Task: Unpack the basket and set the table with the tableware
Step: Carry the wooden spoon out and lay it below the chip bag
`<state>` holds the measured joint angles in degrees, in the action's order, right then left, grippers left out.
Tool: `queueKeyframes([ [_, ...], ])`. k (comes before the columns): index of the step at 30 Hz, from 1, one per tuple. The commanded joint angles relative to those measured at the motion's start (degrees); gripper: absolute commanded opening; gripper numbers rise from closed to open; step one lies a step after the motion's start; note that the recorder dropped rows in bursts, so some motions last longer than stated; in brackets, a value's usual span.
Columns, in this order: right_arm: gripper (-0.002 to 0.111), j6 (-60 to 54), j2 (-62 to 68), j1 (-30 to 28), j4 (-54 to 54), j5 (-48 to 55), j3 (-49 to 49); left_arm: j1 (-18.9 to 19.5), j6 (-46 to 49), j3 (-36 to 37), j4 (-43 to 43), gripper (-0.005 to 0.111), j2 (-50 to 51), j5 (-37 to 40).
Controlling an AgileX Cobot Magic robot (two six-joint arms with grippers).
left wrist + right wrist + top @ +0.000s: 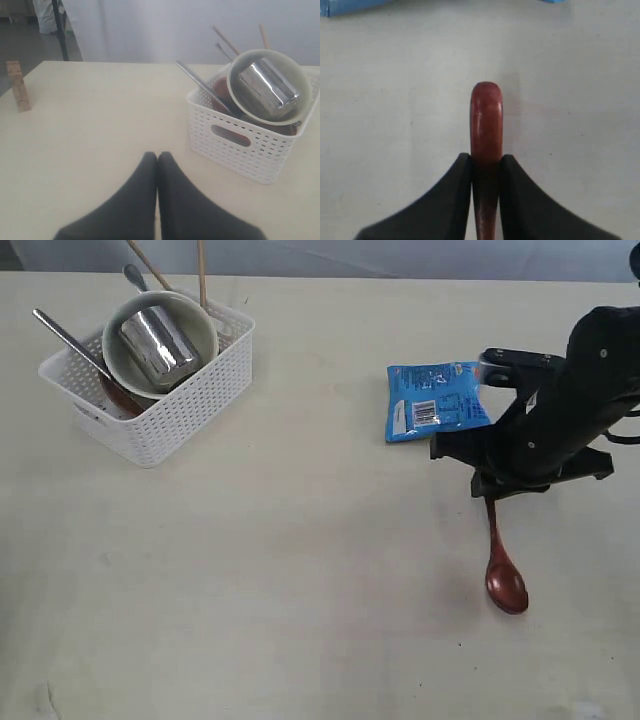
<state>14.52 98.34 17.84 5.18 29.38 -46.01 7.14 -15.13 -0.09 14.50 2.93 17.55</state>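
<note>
My right gripper (490, 490) is shut on the handle of the reddish-brown spoon (506, 585), whose bowl end sits low at the table (300, 570), toward the front. In the right wrist view the spoon's handle tip (486, 115) pokes out between the fingers of that gripper (486, 161). The white basket (190, 400) at the back left holds a cream bowl (195, 312) with a steel cup (158, 348) in it, chopsticks (201, 270) and a steel utensil (65, 335). My left gripper (157, 156) is shut and empty, short of the basket (260, 150), and out of the exterior view.
A blue snack packet (435, 400) lies flat just behind my right gripper. A small wooden block (18, 86) stands near the table edge in the left wrist view. The basket's bowl (235, 95) and cup (267, 87) tilt toward the left wrist camera.
</note>
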Motion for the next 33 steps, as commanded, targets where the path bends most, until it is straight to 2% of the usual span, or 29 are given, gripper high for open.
queueKeyframes([
  [1,0.0,-0.8,1.2,-0.3,-0.5,-2.9,0.1,-0.1,-0.1,0.1,0.3,0.0,-0.3,-0.3],
  [11,0.0,-0.8,3.8,-0.4,-0.6,-3.1,0.1,-0.1,-0.1,0.1,0.3,0.0,-0.3,-0.3],
  [13,0.009,-0.8,3.7,-0.4,-0.6,-3.6,0.1,-0.1,-0.1,0.1,0.3,0.0,-0.3,-0.3],
  [15,0.039,-0.1,3.7,-0.4,-0.6,-3.7,0.1,-0.1,-0.1,0.1,0.3,0.0,-0.3,-0.3],
  [17,0.053,-0.1,3.6,-0.4,-0.6,-4.3,0.1,-0.1,-0.1,0.1,0.3,0.0,-0.3,-0.3],
  [18,0.056,-0.1,3.3,-0.4,-0.6,-4.6,0.1,-0.1,-0.1,0.1,0.3,0.0,-0.3,-0.3],
  [23,0.059,-0.8,-0.3,-0.4,-2.3,-4.3,-4.2,-0.1,-0.1,0.1,0.3,0.0,-0.3,-0.3],
  [27,0.059,-2.9,-1.2,-0.4,-8.2,-9.2,-5.0,-0.1,-0.1,0.1,0.3,0.0,-0.3,-0.3],
  [33,0.059,-1.4,-0.9,-0.4,-6.6,-14.3,-5.0,-0.1,-0.1,0.1,0.3,0.0,-0.3,-0.3],
])
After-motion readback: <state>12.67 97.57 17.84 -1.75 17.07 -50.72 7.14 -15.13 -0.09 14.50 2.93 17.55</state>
